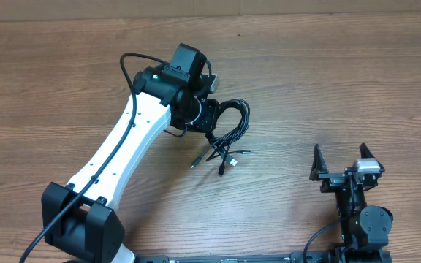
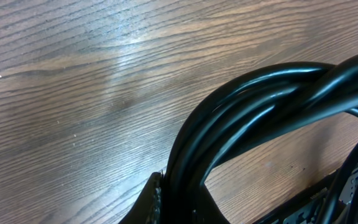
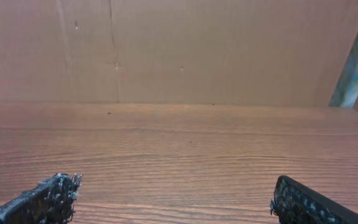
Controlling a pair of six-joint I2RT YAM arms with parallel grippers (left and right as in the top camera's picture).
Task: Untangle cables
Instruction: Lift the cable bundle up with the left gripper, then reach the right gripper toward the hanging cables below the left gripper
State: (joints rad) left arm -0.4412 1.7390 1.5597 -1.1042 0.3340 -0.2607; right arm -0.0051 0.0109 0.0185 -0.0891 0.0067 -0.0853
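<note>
Clamping the cables [image 1: 229,140] near 12 o'clock, the left tool [image 1: 209,120] likely anchors them for the released right tool [image 1: 340,157] at 4 o'clock.

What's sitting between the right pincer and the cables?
Nothing visible. Only bare table lies between the open right pincer and the cables. The left arm reaches them from the far side, out of that path.
</note>
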